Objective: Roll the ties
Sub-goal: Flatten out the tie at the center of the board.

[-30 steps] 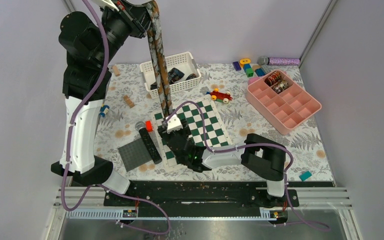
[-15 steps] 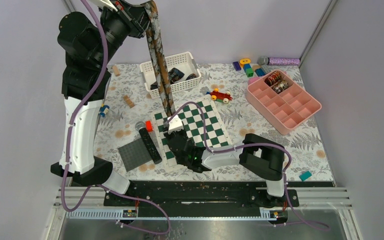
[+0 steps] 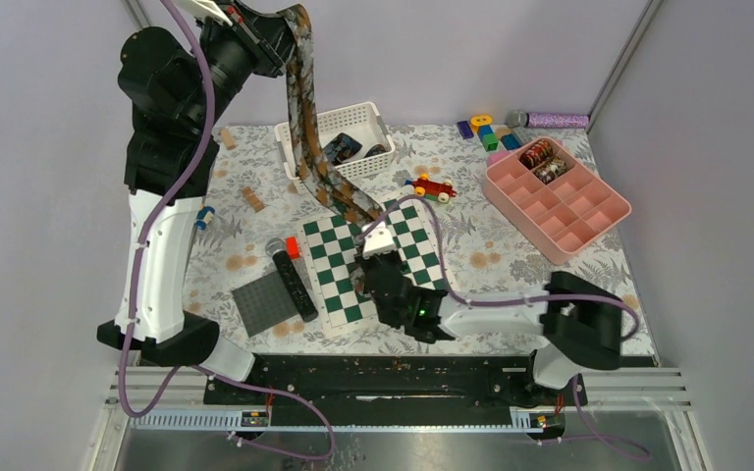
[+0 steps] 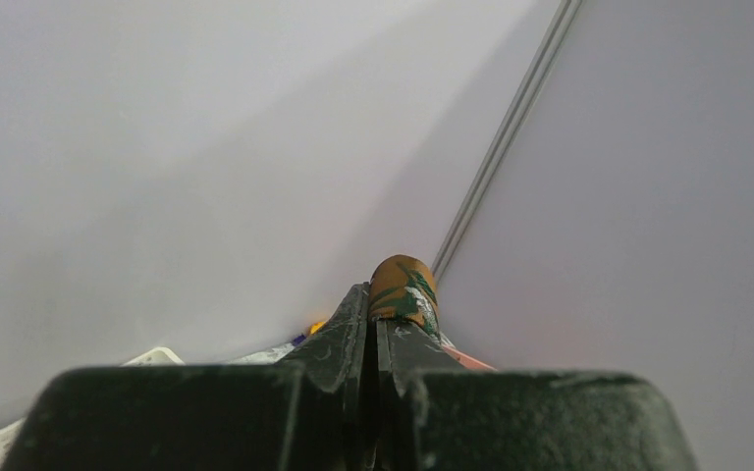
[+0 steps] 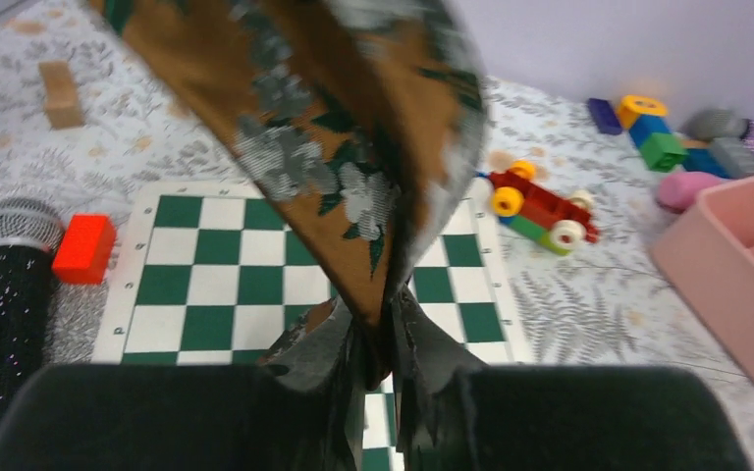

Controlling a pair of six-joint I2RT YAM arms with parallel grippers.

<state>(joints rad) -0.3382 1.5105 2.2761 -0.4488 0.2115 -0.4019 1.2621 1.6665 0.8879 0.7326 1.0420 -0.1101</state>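
A brown, green-flecked tie [image 3: 306,108] runs from high at the back left down to the checkerboard mat [image 3: 324,285]. My left gripper [image 3: 290,15] is raised near the back wall and shut on the tie's upper end [image 4: 403,289], which folds over its fingertips [image 4: 358,314]. My right gripper [image 3: 375,235] is low over the mat and shut on the tie's lower end [image 5: 334,147], pinched between its jaws. Rolled ties [image 3: 540,157] sit in the pink tray's far corner. Darker ties [image 3: 349,147] lie in the white basket [image 3: 339,116].
The pink divided tray [image 3: 589,211] stands at the right. A microphone [image 3: 293,280], a red block [image 3: 293,248] and a grey baseplate [image 3: 260,304] lie left of the mat. A toy car [image 3: 434,186], coloured blocks [image 3: 486,130] and a teal block [image 3: 600,344] are scattered about.
My right gripper has closed on the tie's lower end and shifted right and up, so the tie now hangs slanted instead of straight down. The left gripper has stayed high.
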